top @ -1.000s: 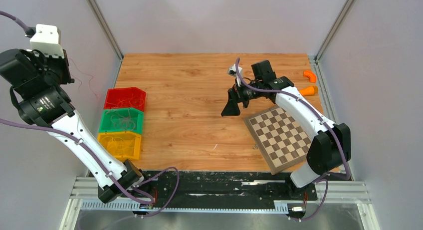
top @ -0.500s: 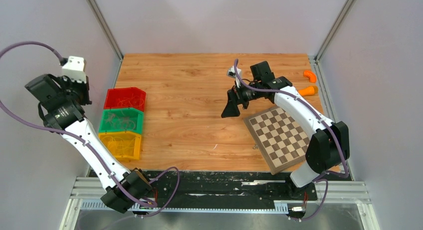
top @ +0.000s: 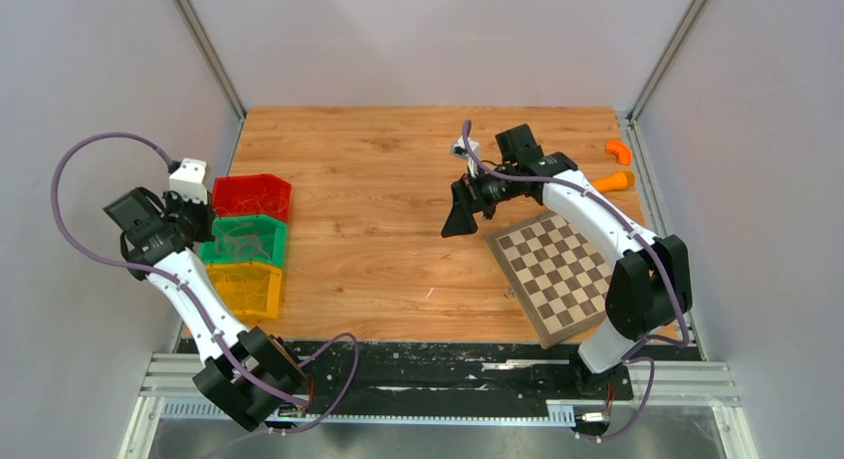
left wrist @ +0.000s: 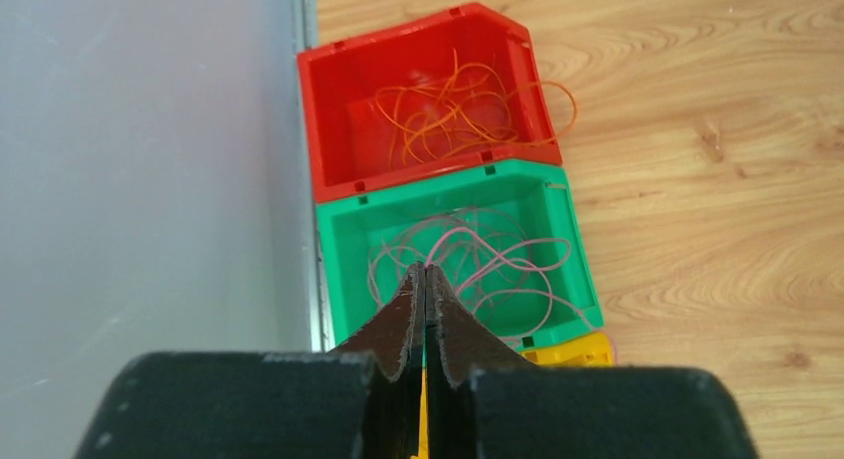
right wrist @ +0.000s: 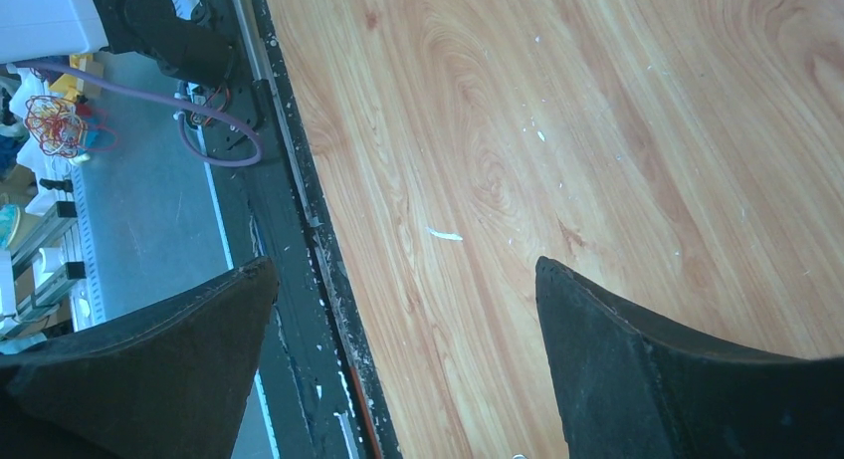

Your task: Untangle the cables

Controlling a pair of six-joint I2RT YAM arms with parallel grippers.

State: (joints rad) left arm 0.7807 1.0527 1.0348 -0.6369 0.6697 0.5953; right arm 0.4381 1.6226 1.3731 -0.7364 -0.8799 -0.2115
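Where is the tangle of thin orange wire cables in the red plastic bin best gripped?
Probably at the loop spilling over the table-side wall of the red plastic bin, coming down from above: there the thin orange wire cables stand clear of the bin and the knot.

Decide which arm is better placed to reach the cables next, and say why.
Left, probably: the shut left gripper points at the green bin of cables; the open right gripper is across the table.

No text, label, brand or number can be read in any view. Faint raised marks on the black body of the left gripper (left wrist: 425, 275), at 6 o'clock in its wrist view, are too blurred to make out.
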